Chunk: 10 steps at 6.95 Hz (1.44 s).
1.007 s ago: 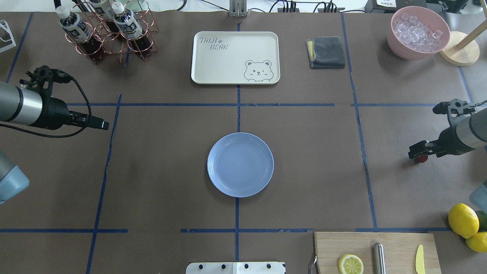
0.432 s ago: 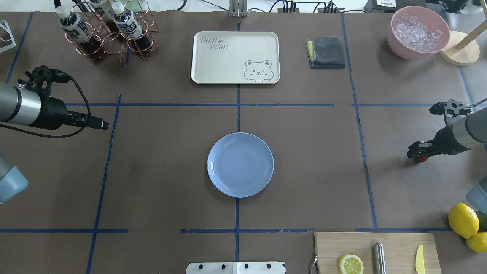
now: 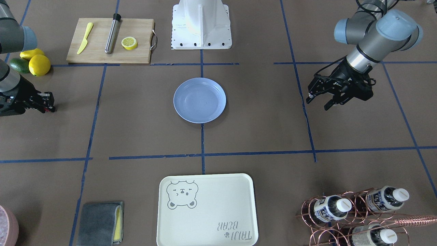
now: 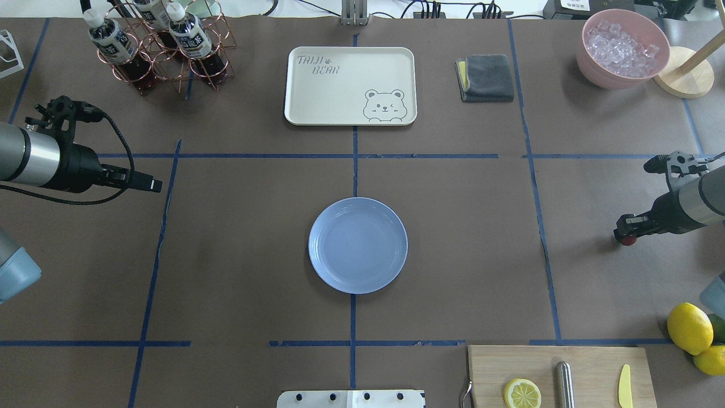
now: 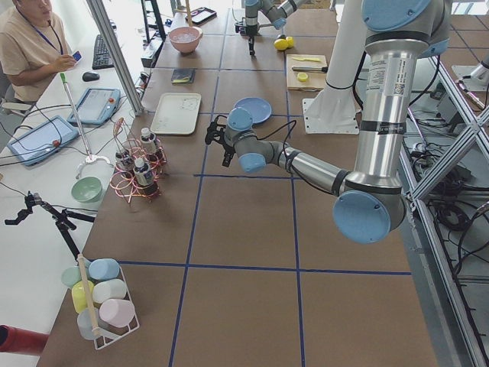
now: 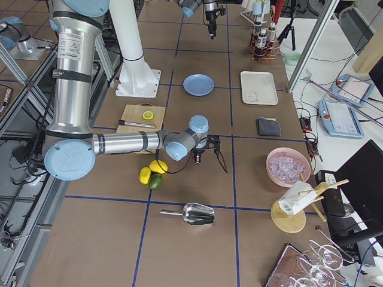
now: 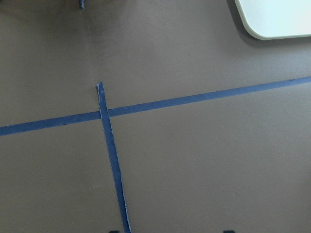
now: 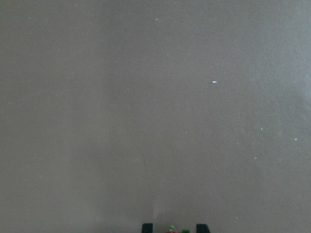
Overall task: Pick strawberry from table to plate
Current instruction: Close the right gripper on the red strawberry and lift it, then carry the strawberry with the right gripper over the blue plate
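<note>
The strawberry [image 4: 627, 241], tiny and dark red, sits on the brown-paper table [image 4: 453, 226] at its right side. My right gripper [image 4: 623, 233] reaches down over it with its fingers drawn in on either side. In the right wrist view the two fingertips flank the strawberry [image 8: 175, 229] at the bottom edge. From the front, the strawberry [image 3: 52, 110] peeks out red beneath the right gripper [image 3: 50, 102]. The light-blue plate [image 4: 358, 245] lies bare at the table's centre, far from both arms. My left gripper [image 3: 317, 104] hovers open above the table's left side with nothing in it.
A cream bear tray [image 4: 350, 85] lies beyond the plate. The wooden board [image 4: 561, 374] with a lemon half, knife and metal rod is at the near right. Lemons [image 4: 689, 328] lie close beside the right arm. A bottle rack [image 4: 161, 48], a grey cloth [image 4: 486, 77] and an ice bowl [image 4: 622, 48] line the far edge.
The right gripper's fingers have drawn in around the strawberry and its tip has dropped slightly. The left arm has stayed put.
</note>
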Available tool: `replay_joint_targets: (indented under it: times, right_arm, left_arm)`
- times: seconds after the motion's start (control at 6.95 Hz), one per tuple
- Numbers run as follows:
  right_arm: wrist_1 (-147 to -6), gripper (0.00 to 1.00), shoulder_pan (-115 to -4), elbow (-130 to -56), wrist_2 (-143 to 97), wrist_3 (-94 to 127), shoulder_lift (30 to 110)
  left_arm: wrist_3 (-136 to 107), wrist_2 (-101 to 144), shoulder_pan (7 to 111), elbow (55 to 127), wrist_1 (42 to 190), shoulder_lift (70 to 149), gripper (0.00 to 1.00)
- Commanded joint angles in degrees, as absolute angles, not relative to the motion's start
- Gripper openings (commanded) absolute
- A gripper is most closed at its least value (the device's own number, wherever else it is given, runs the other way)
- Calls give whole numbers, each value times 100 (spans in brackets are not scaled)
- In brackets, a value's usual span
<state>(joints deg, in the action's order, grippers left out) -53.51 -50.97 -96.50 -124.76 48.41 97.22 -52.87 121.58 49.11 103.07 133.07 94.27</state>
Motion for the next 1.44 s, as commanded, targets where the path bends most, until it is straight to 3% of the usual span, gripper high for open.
replay_joint_targets:
  times: [0.0, 0.29, 0.72, 0.86, 1.29]
  right_arm:
    - [-5562, 0, -5089, -10340, -12481, 5191, 9713]
    - [-6447, 0, -4661, -10906, -12402, 6262, 8891]
    - [-7937, 0, -2985, -10733, -11125, 8485, 6373]
    - [-8206, 0, -2762, -10253, -10770, 8934, 5624]
    - [-8191, 0, -2628, -8828, -10494, 9246, 4502]
  left_arm:
    - [-5265, 12173, 4922, 10318, 13307, 9404, 77]
    - [-4498, 12199, 5192, 10310, 13342, 9055, 77]
    - [-3010, 12208, 5869, 10240, 13324, 8535, 77]
    - [-2493, 12217, 6141, 10239, 13316, 8299, 77]
    - [-1635, 12612, 6810, 10239, 13307, 7937, 77]
